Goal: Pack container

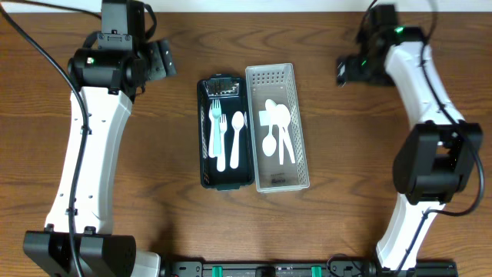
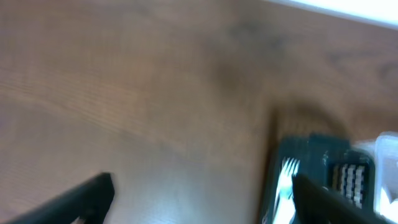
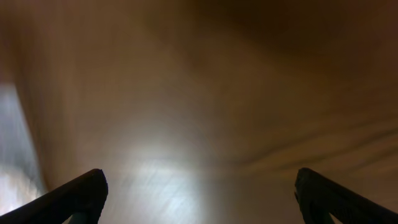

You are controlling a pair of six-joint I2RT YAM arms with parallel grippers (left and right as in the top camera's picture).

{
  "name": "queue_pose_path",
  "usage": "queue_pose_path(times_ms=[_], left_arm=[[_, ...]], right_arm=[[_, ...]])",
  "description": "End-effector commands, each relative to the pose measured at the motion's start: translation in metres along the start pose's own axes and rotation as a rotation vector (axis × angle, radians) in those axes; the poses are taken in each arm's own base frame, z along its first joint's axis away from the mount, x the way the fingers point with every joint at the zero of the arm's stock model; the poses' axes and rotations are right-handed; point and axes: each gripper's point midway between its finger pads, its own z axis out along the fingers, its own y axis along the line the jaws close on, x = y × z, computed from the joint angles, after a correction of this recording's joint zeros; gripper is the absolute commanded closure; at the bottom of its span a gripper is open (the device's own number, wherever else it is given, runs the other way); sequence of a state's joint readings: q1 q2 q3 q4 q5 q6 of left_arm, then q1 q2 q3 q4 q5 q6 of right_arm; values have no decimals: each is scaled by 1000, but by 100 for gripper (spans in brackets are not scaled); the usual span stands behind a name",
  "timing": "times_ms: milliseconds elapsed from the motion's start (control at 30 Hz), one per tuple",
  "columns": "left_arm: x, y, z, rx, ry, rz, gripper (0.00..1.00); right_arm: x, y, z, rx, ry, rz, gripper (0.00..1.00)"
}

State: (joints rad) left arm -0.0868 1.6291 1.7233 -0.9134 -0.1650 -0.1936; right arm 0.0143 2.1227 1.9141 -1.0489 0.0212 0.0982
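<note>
Wood-grain table (image 1: 177,223), seen from overhead with both arms drawn back to the far corners. Centre: dark container (image 1: 204,173), long axis running near to far, holding a teal fork (image 1: 214,127), a white fork (image 1: 221,142) and a white spoon (image 1: 237,137) side by side. Touching its right wall stands a white perforated basket (image 1: 269,77) with more white cutlery (image 1: 277,135) lying loose in it.

Left gripper (image 1: 160,60) hangs far-left of the container, well apart from it. Its fingers (image 2: 93,194) are spread wide with only bare table between them, and the container's far end (image 2: 311,155) shows blurred at the lower right of its wrist view.

Right gripper (image 1: 344,71) hangs far-right of the basket. Its fingers (image 3: 81,193) are likewise spread wide, gripping nothing, over blurred table.
</note>
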Motion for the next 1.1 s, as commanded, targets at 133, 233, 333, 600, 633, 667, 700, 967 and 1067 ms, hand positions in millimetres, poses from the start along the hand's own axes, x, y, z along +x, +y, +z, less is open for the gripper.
queue_pose_path(times_ms=[133, 233, 333, 600, 633, 667, 700, 967, 1067], left_arm=[[-17, 0, 2, -10, -69, 220, 2], [-9, 5, -7, -1, -46, 176, 2], [-7, 10, -26, 6, -80, 118, 2], [18, 32, -102, 49, -239, -1, 2], [23, 35, -110, 55, -266, -7, 2], [30, 39, -119, 62, -297, -14, 2], [37, 42, -125, 67, -324, -20, 2], [113, 69, -146, 96, -526, -67, 2], [140, 85, -141, 46, -554, -87, 2]], right_arm=[[-28, -64, -90, 121, -122, 53, 1], [-17, -94, -119, 141, -141, 146, 1], [-5, -117, -162, 152, -221, 219, 1], [60, -113, -244, 157, -513, 201, 1], [72, -108, -248, 154, -546, 193, 1], [82, -103, -250, 149, -575, 185, 1], [93, -98, -253, 143, -604, 177, 1], [189, -67, -250, 91, -750, 108, 1], [220, -63, -238, 81, -761, 96, 1]])
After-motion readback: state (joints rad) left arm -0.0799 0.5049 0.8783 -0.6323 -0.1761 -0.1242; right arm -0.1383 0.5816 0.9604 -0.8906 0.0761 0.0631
